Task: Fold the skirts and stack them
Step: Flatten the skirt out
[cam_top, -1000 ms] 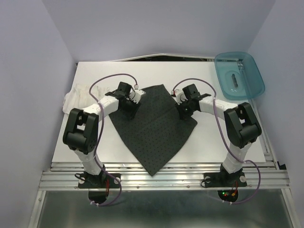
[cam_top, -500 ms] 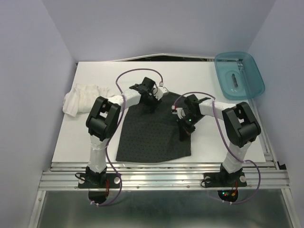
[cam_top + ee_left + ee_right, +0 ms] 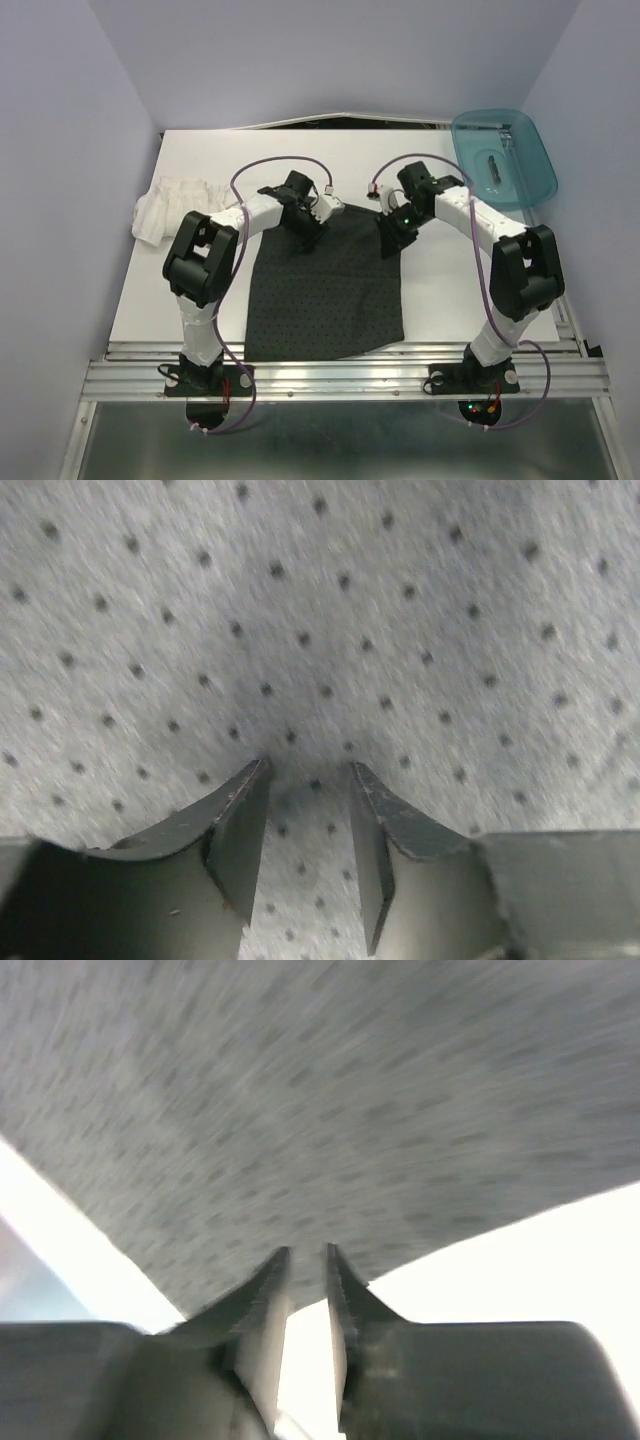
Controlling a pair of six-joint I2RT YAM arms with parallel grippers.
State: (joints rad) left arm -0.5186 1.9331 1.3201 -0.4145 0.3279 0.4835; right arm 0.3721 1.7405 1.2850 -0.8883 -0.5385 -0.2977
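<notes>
Charcoal dotted skirt [image 3: 325,290] lies spread flat, mid-table [image 3: 460,280], near hem right at the near edge. I can't tell whether it overhangs. White ruffled skirt [image 3: 172,205] sits bunched at the far left, apart from the dark one. Teal bin [image 3: 530,170] is far right, out of play.

Left gripper [image 3: 308,232] is over the skirt's far part, well in from the far-left corner. The wrist view shows its fingers [image 3: 235,820] parted, tips down against the cloth, nothing pinched between them. Right gripper [image 3: 392,232] is at the far-right corner. Its fingers [image 3: 265,1305] stand a narrow slit apart with bare table showing through the gap and the cloth's edge just past the tips. That view is blurred, but no fabric reads as caught.

Judgement: the step in hand is letting go after the spread, ahead of the first fold.

- Lift both wrists straight up. A sideways drag will likely pull the corners and wrinkle the far edge.
- Check that the right corner lies flat before you regrip. It looks slightly off-square against the left.
- For the fold, pinch each far corner close to its edge, through one layer only.
- Carry both corners toward the near hem at an even pace, or the soft cloth will skew.
- Leave the white skirt alone until the dark one is folded.
</notes>
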